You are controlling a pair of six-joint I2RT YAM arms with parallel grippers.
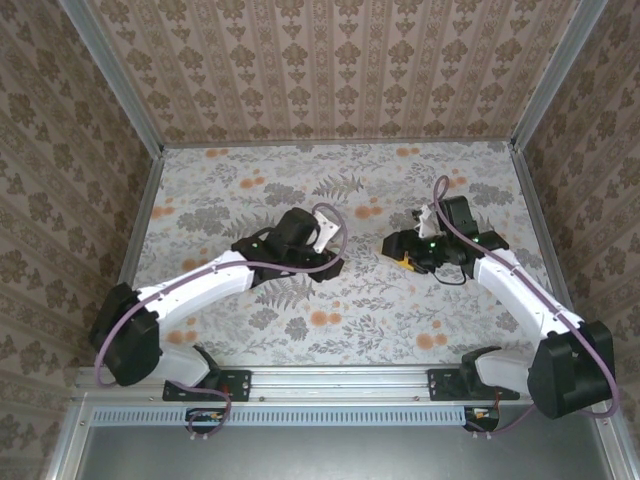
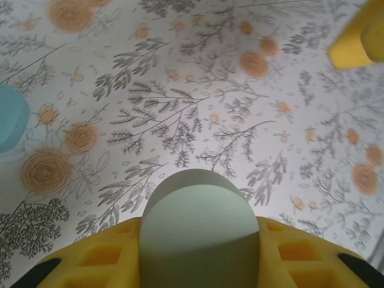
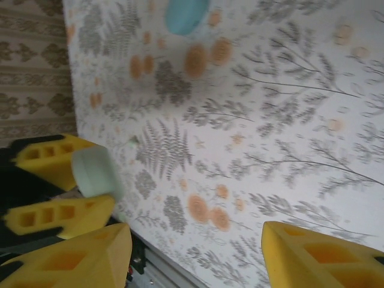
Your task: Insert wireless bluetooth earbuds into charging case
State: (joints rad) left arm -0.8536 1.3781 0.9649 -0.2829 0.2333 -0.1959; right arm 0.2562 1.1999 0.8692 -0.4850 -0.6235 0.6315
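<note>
My left gripper (image 2: 198, 246) is shut on a pale mint rounded piece (image 2: 198, 210), about as wide as the gap between its yellow pads and held off the table. The right wrist view shows that same grip at the left (image 3: 96, 173). A sky-blue oval, the charging case (image 3: 186, 15), lies on the floral table; its edge also shows in the left wrist view (image 2: 9, 117). My right gripper (image 3: 198, 240) stands open with only table between its fingers, facing the left gripper (image 1: 335, 262) a short way apart. A tiny greenish bit (image 3: 133, 141) lies on the table, too small to tell whether it is an earbud.
The floral tabletop (image 1: 340, 320) is walled by patterned panels on three sides. A metal rail (image 1: 340, 385) runs along the near edge by the arm bases. One yellow finger of the right gripper (image 2: 360, 39) reaches into the left wrist view's upper right corner.
</note>
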